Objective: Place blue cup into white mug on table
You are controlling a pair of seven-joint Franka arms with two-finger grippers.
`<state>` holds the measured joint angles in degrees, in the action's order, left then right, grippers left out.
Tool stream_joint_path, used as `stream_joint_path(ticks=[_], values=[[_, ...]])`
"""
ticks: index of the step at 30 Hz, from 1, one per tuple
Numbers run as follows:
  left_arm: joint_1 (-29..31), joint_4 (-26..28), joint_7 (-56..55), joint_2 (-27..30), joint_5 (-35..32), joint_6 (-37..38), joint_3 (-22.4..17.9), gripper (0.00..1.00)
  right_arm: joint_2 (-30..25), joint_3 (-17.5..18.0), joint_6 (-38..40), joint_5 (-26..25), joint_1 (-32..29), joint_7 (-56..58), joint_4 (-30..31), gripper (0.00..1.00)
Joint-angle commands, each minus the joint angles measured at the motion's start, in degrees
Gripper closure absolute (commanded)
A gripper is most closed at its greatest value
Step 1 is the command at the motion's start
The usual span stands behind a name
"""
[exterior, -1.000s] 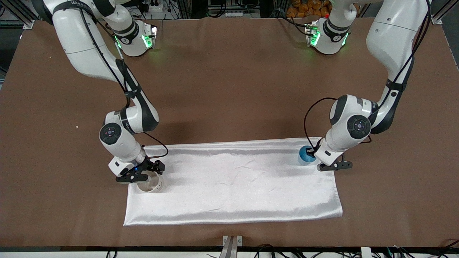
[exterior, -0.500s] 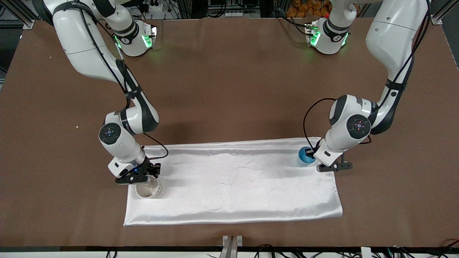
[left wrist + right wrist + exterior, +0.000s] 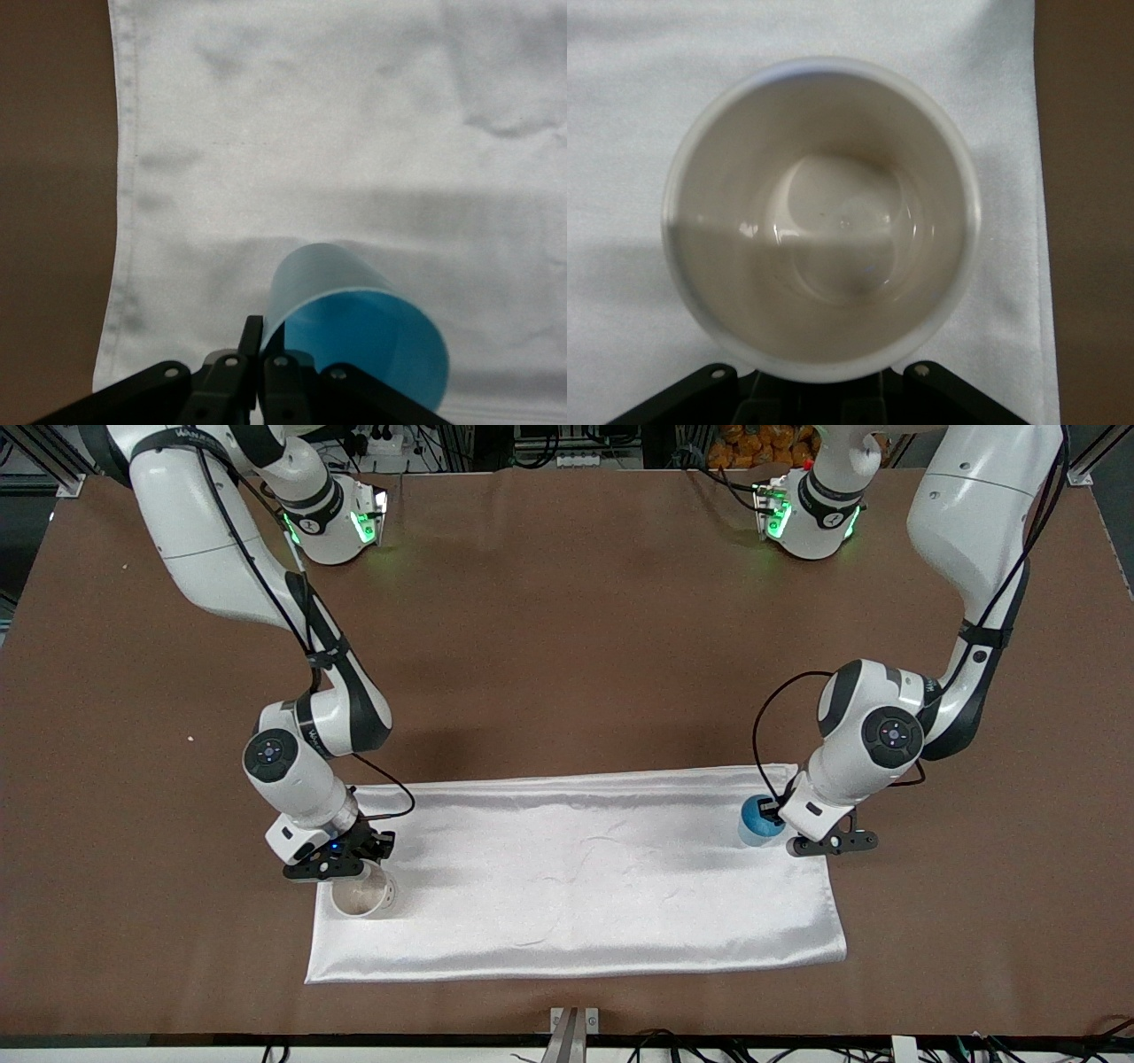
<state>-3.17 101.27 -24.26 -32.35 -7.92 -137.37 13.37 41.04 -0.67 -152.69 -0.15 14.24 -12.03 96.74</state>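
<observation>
The blue cup [image 3: 758,821] is over the white cloth's corner at the left arm's end. My left gripper [image 3: 772,810] is shut on its rim, one finger inside and one outside; the left wrist view shows the cup [image 3: 354,323] tilted in that gripper [image 3: 263,341]. The white mug [image 3: 361,895] is over the cloth's corner at the right arm's end, under my right gripper [image 3: 347,861]. That gripper holds the mug at its side, and no handle shows. The right wrist view looks into the mug's off-white inside [image 3: 824,221]; the fingers are hidden under its rim.
A white satin cloth [image 3: 576,886] lies along the part of the brown table [image 3: 567,646] nearer to the front camera, between the two grippers. Both arm bases stand at the table's edge farthest from that camera.
The right gripper has closed on the mug, and the mug shows more fully from under it. The left gripper with the blue cup has barely shifted.
</observation>
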Motion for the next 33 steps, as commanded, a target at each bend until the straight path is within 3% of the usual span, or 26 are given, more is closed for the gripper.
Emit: stream_joint_path(ticks=[1, 12, 15, 23, 28, 33], values=[[-0.43, -0.02, -1.58, 0.98, -2.54, 0.62, -0.28, 1.00, -4.29, 0.41, 1.60, -0.82, -0.26, -3.17, 1.87, 1.00], [-1.22, -3.09, -1.93, 1.59, -3.95, 5.26, 0.25, 1.00, -12.29, 0.59, 11.98, -0.38, 0.35, -7.22, 5.03, 1.00], [-2.19, -4.15, -2.19, 1.59, -3.77, 6.85, 0.25, 1.00, -15.36, 0.67, 8.39, -0.38, 1.14, -8.27, 10.20, 1.00], [-2.89, -4.33, -3.51, 2.47, -3.95, 8.17, 0.34, 1.00, -24.77, 0.85, -10.60, -0.38, 2.72, -8.36, 31.47, 1.00], [-3.33, -4.41, -3.51, 2.65, -3.86, 8.88, 0.25, 1.00, -29.43, 0.76, -11.49, -0.38, 5.10, -10.03, 37.99, 1.00], [-3.94, -4.41, -4.03, 3.17, -3.86, 9.66, 0.25, 1.00, -31.72, 0.76, -10.97, -0.38, 8.17, -14.68, 40.10, 1.00]])
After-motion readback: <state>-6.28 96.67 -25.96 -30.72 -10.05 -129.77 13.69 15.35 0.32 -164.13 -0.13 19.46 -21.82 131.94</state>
